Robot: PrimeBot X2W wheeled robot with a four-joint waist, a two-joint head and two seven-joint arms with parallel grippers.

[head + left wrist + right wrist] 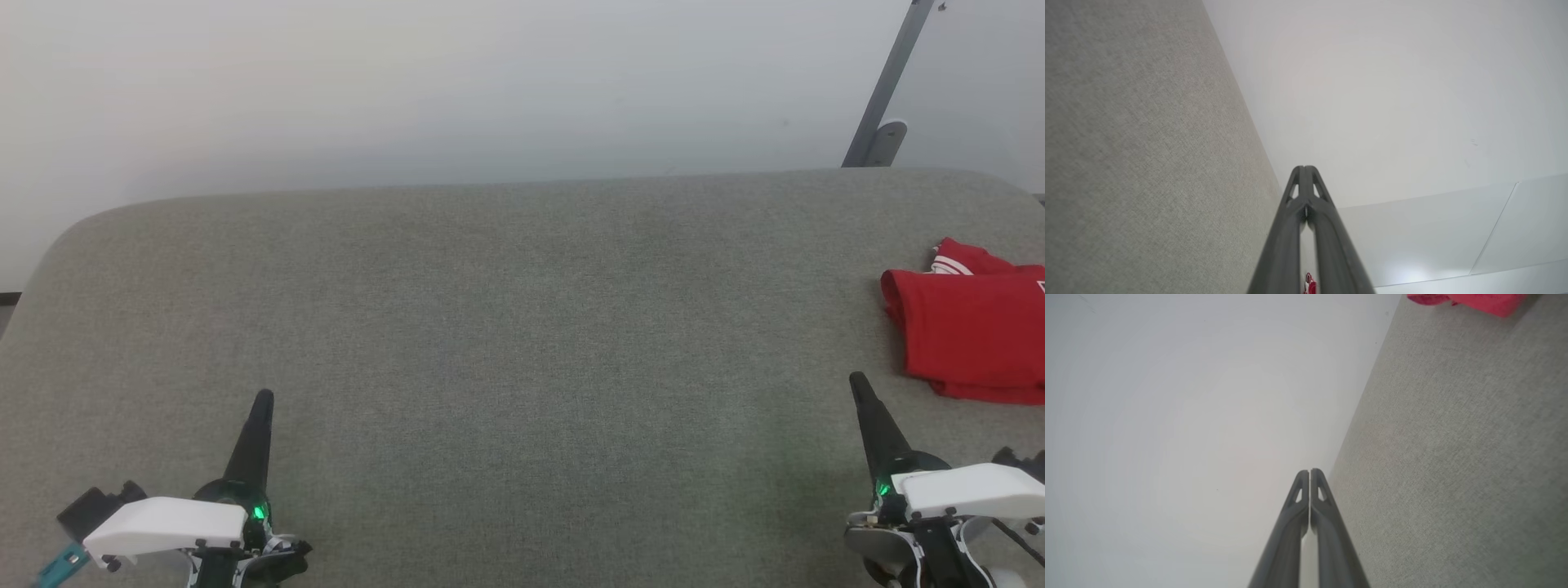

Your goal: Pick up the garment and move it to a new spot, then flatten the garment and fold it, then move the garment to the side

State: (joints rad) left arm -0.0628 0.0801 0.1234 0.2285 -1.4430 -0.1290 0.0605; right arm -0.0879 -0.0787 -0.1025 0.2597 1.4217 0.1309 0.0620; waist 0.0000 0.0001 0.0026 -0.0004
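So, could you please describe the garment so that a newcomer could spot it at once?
Start from the grey fabric table. Follow it to its right edge, beyond the right gripper, where the garment lies folded. It is the one red thing there, with white striped trim at its far corner.

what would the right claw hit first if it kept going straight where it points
Probably nothing near: the right claw points over bare table, left of the garment, toward the wall; depth unclear.

wall (pixel 457 90): plain white | table (pixel 506 343): grey felt | grey pole (pixel 886 86)
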